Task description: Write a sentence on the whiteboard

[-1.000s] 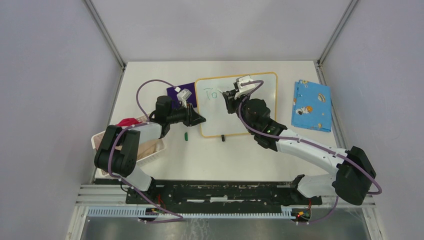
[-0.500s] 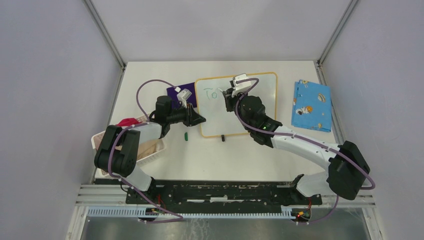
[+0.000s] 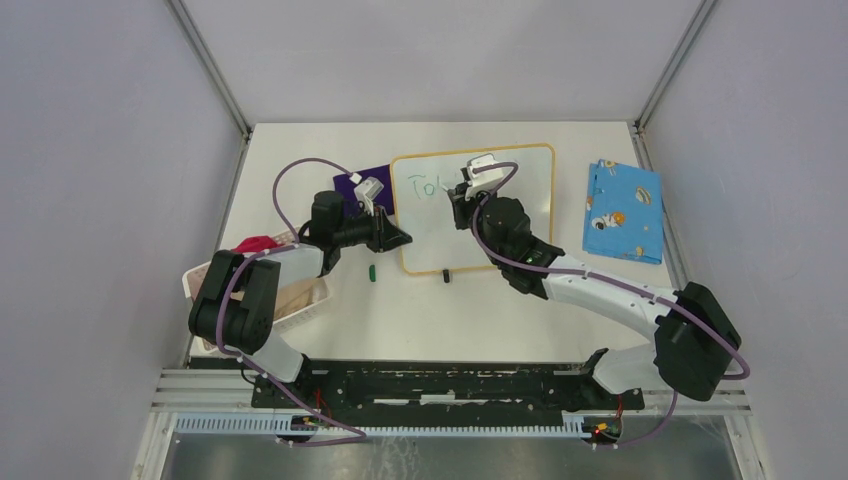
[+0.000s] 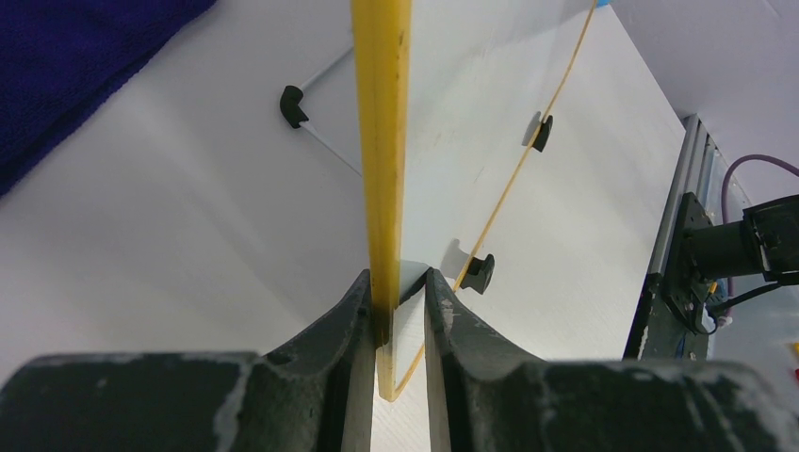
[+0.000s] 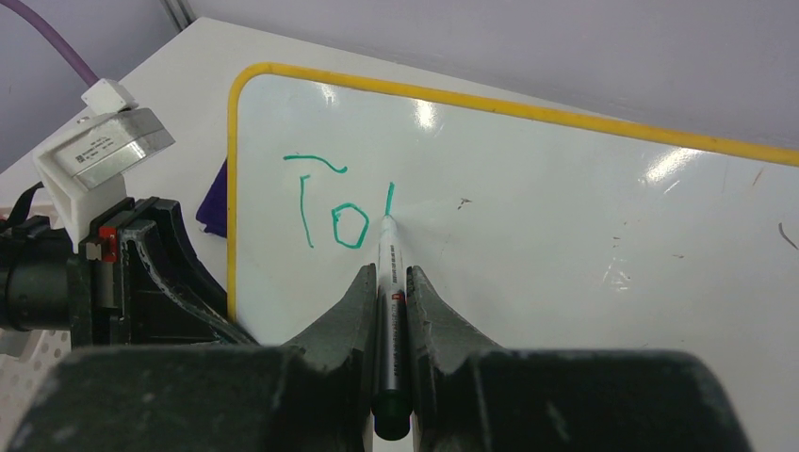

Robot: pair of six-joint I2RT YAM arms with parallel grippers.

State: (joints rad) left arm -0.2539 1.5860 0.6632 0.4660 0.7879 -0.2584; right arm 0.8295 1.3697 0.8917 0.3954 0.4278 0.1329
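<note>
My left gripper clamps the whiteboard's left frame edge, mid-table toward the far edge. My right gripper pinches the marker, tip on the board. The sentence reads "To" plus a stroke.

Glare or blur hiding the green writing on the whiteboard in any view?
Right wrist: glare spots on the whiteboard near its top frame, clear of the green writing, which is sharp. Top external: even light, no glare, writing tiny. Left wrist: board seen edge-on, no writing visible, left end effector slightly soft up close.
</note>
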